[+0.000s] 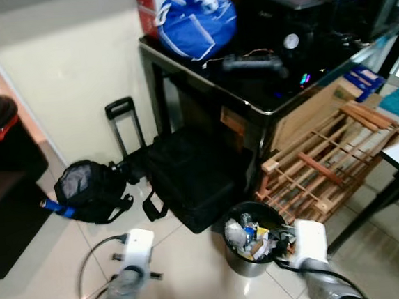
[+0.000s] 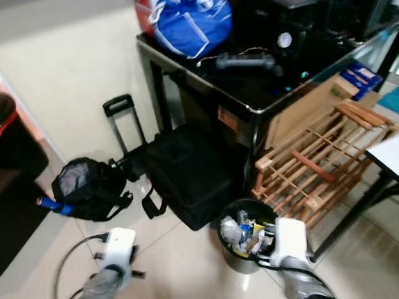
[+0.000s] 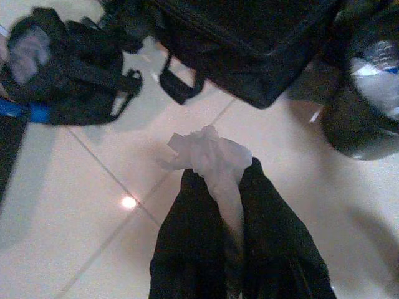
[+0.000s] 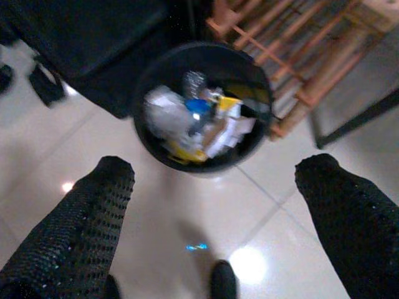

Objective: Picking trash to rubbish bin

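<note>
Left wrist view: a crumpled white tissue (image 3: pixel 209 159) is pinched between the two black fingers (image 3: pixel 190 243) of the left gripper (image 3: pixel 218 187), held above the pale tiled floor (image 3: pixel 81 249). In the upper left of that frame a small black bag (image 3: pixel 68 62) with a blue item beside it is seen, and a large black case (image 3: pixel 249 43) lies across the top.

In the right wrist view the right gripper (image 4: pixel 215 180) is spread wide, its two fingers (image 4: pixel 81 224) set well apart at the lower corners of the frame, and nothing is held between them. A round black rubbish bin (image 4: pixel 202 106) is seen between and beyond them, in the upper centre of the frame, filled with mixed trash of white, yellow and blue.

In the left eye view the rubbish bin (image 1: pixel 253 239) is placed in the lower centre, on the floor just beside the black case (image 1: pixel 195 178) and a wooden rack (image 1: pixel 326 163) that leans at the right. The right arm's white wrist (image 1: pixel 310 241) is found just beside the bin's rim at the lower right, and the left arm's white wrist (image 1: pixel 137 247) is at the lower left, well apart from the bin. A dark tabletop (image 1: pixel 264 91) is seen in the upper centre, with a blue bag (image 1: pixel 195 20) and black equipment carried on it. A black lidded bin (image 1: pixel 2 135) is placed at the left edge.
</note>
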Tool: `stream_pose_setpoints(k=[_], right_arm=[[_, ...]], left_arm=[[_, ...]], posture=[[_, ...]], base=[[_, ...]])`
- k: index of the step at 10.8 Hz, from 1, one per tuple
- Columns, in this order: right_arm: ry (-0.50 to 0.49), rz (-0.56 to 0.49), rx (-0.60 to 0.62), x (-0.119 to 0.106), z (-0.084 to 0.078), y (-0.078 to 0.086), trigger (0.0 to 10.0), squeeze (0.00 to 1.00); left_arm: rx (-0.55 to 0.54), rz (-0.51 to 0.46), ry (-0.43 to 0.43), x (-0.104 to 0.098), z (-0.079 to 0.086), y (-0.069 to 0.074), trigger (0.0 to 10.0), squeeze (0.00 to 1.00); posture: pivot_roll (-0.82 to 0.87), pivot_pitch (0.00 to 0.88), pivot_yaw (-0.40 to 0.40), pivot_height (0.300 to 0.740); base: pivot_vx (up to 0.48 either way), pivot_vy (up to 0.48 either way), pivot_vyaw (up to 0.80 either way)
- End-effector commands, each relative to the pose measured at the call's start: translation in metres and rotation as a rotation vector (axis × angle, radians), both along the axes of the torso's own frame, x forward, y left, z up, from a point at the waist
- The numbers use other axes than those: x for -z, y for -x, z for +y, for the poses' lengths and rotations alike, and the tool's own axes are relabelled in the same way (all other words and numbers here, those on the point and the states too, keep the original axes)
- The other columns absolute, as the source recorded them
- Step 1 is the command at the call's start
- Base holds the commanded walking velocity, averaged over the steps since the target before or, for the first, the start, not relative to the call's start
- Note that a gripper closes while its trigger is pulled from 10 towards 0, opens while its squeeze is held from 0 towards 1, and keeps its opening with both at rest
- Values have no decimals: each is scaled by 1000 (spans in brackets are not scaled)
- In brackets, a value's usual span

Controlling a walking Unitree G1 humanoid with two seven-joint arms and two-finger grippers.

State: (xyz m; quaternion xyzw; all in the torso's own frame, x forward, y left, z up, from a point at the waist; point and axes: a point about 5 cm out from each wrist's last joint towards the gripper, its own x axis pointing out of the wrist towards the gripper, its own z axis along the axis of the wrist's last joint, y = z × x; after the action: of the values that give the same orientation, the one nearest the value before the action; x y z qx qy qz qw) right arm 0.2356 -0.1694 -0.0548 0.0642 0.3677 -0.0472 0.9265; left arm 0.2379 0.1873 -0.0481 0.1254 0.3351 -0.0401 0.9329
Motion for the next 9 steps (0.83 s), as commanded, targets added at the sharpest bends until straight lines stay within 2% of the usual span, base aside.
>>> stream_pose_setpoints(k=[1, 2, 7, 9], right_arm=[[10, 12, 17, 2, -10, 4, 10000, 0], [6, 10, 16, 2, -10, 4, 10000, 0], [3, 4, 4, 1, -9, 3, 10000, 0], [-1, 6, 0, 1, -8, 3, 10000, 0]], left_arm=[[10, -4, 5, -1, -7, -2, 10000, 0], [9, -5, 5, -1, -7, -3, 10000, 0], [9, -5, 2, -1, -8, -3, 10000, 0], [11, -22, 22, -2, -11, -4, 10000, 0]], posture=[[-12, 52, 20, 740], [-10, 53, 18, 740], [-10, 63, 17, 740], [-10, 63, 18, 740]], base=[[319, 0, -550], [337, 0, -563], [326, 0, 0], [0, 0, -788]])
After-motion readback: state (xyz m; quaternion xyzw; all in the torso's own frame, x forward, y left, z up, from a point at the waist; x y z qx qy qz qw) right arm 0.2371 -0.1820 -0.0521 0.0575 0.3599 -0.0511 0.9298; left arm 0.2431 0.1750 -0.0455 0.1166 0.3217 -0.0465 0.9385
